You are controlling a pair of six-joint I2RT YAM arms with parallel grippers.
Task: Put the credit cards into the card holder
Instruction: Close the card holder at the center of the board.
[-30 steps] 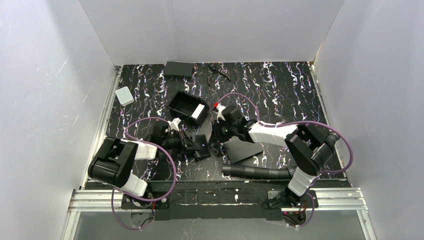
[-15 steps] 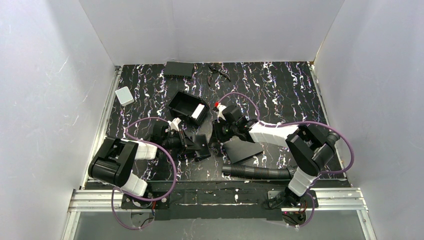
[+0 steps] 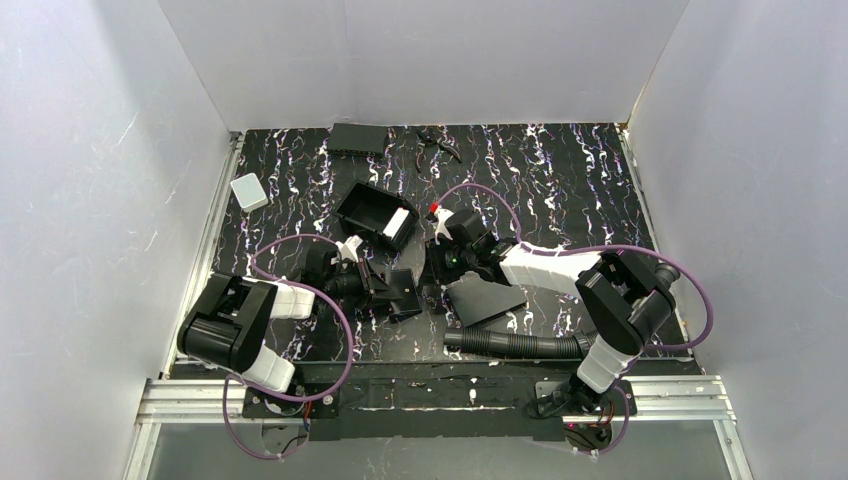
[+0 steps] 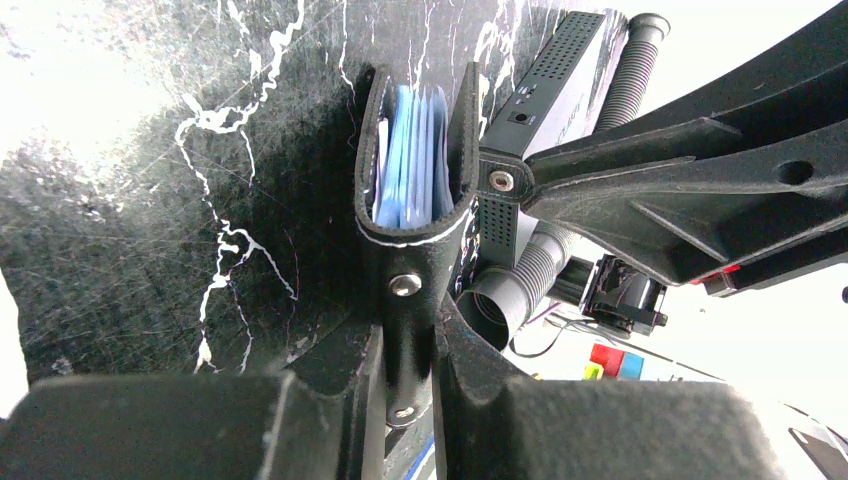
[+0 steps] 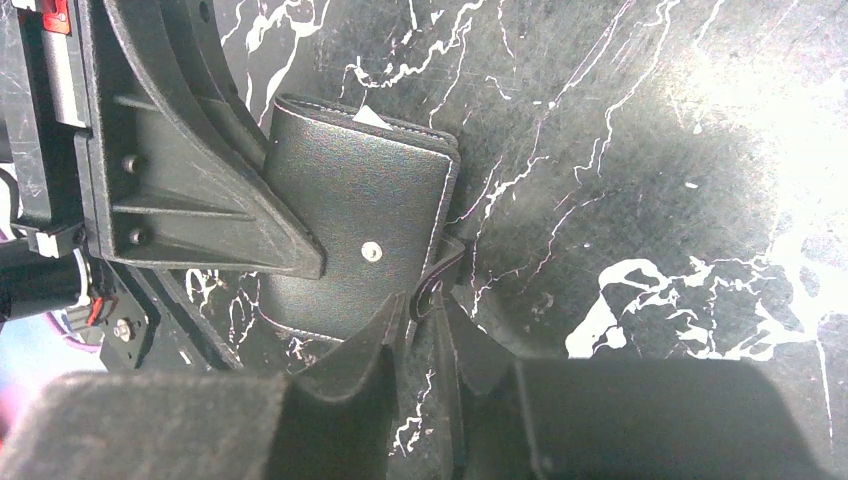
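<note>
The black leather card holder (image 3: 404, 284) stands on edge on the marbled table, between my two grippers. In the left wrist view several pale-blue credit cards (image 4: 410, 160) sit inside its open mouth (image 4: 415, 240). My left gripper (image 4: 408, 335) is shut on the holder's body. In the right wrist view the holder's flat side (image 5: 350, 210) shows, with a pale card corner (image 5: 370, 117) at its top edge. My right gripper (image 5: 425, 320) is narrowly open, with a thin strap loop (image 5: 432, 290) between its fingertips and table showing in the gap.
A matte black sheet (image 3: 487, 298) lies under the right arm, with a corrugated hose (image 3: 515, 346) in front of it. A black tray (image 3: 370, 212) holding a white piece lies behind the grippers. A white box (image 3: 248, 191), a black box (image 3: 357, 137) and a small tool (image 3: 438, 146) lie at the back.
The right arm has shifted very slightly. The left arm and the card holder stay where they were.
</note>
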